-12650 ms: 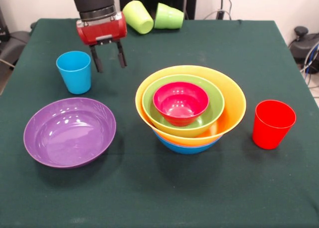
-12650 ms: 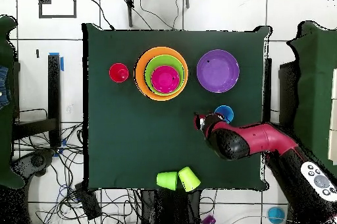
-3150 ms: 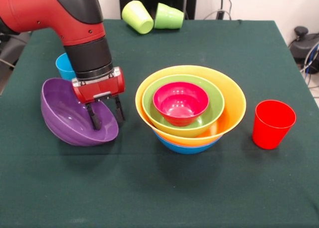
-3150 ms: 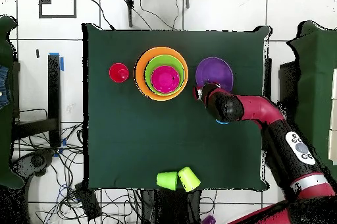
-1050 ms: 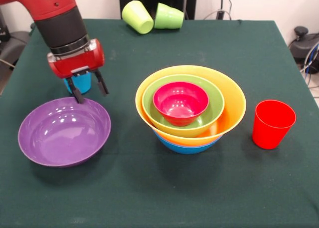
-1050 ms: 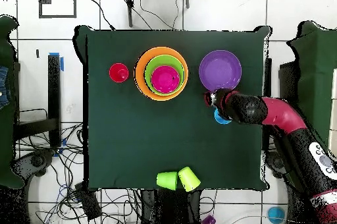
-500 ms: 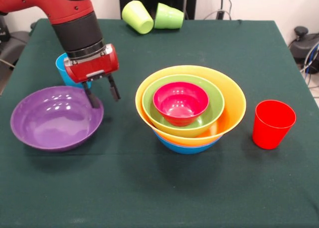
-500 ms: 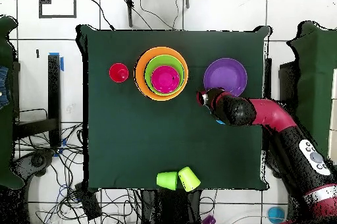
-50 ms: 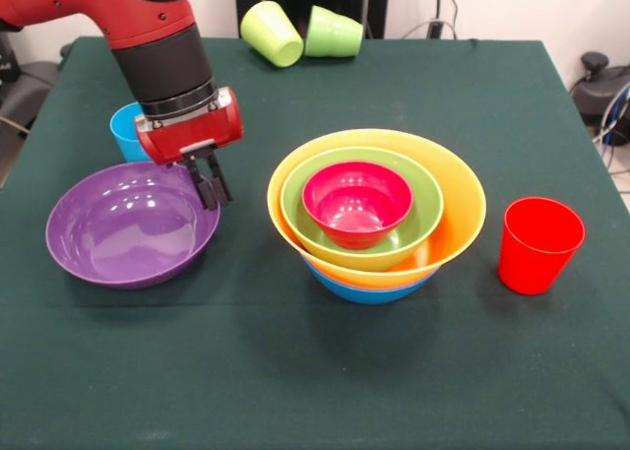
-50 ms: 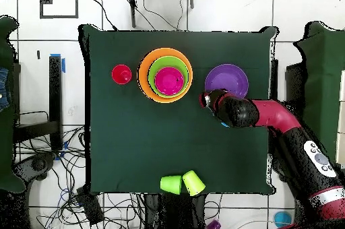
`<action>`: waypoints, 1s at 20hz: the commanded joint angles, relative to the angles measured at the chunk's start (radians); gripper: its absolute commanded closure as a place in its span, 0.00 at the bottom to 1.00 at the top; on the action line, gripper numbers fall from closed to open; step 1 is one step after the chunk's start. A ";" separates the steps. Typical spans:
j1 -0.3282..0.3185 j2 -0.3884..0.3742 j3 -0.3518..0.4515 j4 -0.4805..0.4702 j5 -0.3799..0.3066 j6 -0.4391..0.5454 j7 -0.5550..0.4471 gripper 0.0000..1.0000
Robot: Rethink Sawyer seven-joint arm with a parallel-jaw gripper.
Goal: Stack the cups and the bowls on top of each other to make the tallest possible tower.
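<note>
The purple bowl (image 9: 132, 225) sits on the table (image 9: 394, 371) with its rim caught between the narrowed fingers of the gripper (image 9: 209, 185), which pinches the bowl's edge on the side nearest the tower (image 9: 376, 214). Just behind the gripper stands the sky blue cup (image 9: 126, 131), partly hidden by the arm. The tower of nested bowls is close beside the gripper on the other side from the purple bowl, the red cup (image 9: 537, 243) well beyond it. The yellow-green cup (image 9: 272, 32) and green cup (image 9: 334, 32) lie tipped, well behind the gripper

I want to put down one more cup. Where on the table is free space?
Free: the near strip in front of the purple bowl, tower and red cup, and the far middle behind the tower. Crowded: around the gripper, purple bowl and blue cup.
</note>
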 commanded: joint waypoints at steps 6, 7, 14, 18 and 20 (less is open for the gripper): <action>0.066 0.023 -0.075 -0.022 -0.017 0.068 -0.050 1.00; 0.065 0.022 -0.069 -0.020 -0.033 0.054 -0.068 1.00; 0.070 -0.035 -0.064 0.047 -0.049 -0.046 0.017 1.00; 0.130 -0.111 -0.106 0.107 -0.059 -0.103 0.139 1.00; 0.169 -0.146 -0.146 0.134 -0.076 -0.158 0.200 1.00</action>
